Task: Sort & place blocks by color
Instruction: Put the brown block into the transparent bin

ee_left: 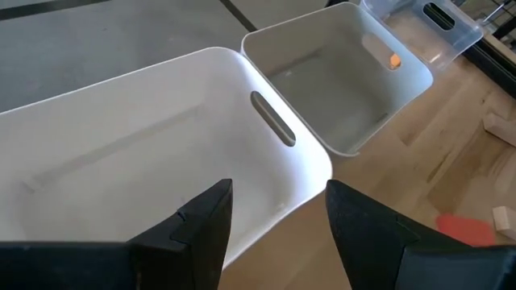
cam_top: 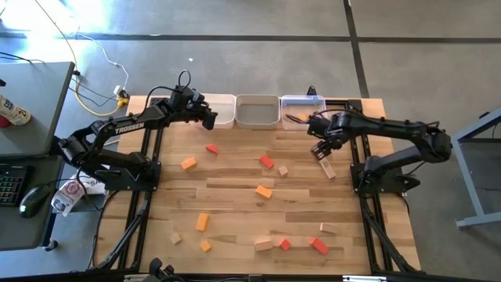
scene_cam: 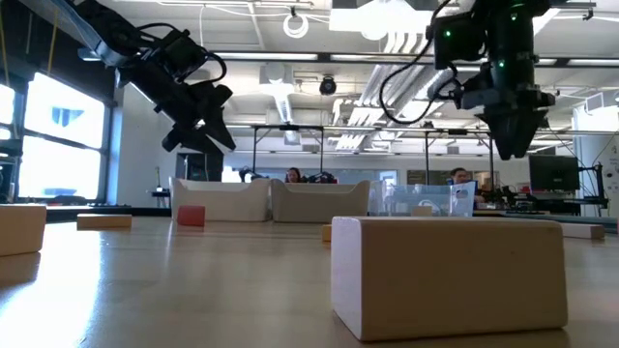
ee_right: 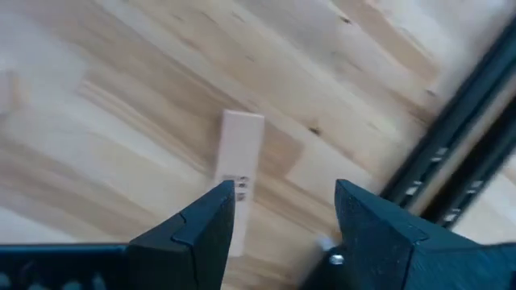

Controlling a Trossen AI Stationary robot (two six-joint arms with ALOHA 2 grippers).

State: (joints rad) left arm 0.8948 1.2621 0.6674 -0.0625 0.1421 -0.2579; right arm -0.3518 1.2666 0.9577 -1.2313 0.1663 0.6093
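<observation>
Red, orange and pale wooden blocks lie scattered on the wooden table (cam_top: 235,204), among them a red one (cam_top: 267,161), an orange one (cam_top: 264,190) and a pale bar (cam_top: 327,168). My right gripper (cam_top: 321,150) hangs open, pointing down, just above and beside that pale bar (ee_right: 240,177), touching nothing. My left gripper (cam_top: 210,119) stands open and empty over the near rim of the white bin (ee_left: 161,153). An orange block (ee_left: 393,60) lies in the clear bin (cam_top: 302,110).
Three bins stand in a row at the table's far edge: white (cam_top: 219,110), grey (cam_top: 257,111), clear. More blocks lie near the front edge, such as a red one (cam_top: 318,245) and a pale one (cam_top: 263,245). A large pale block (scene_cam: 450,275) fills the low view's foreground.
</observation>
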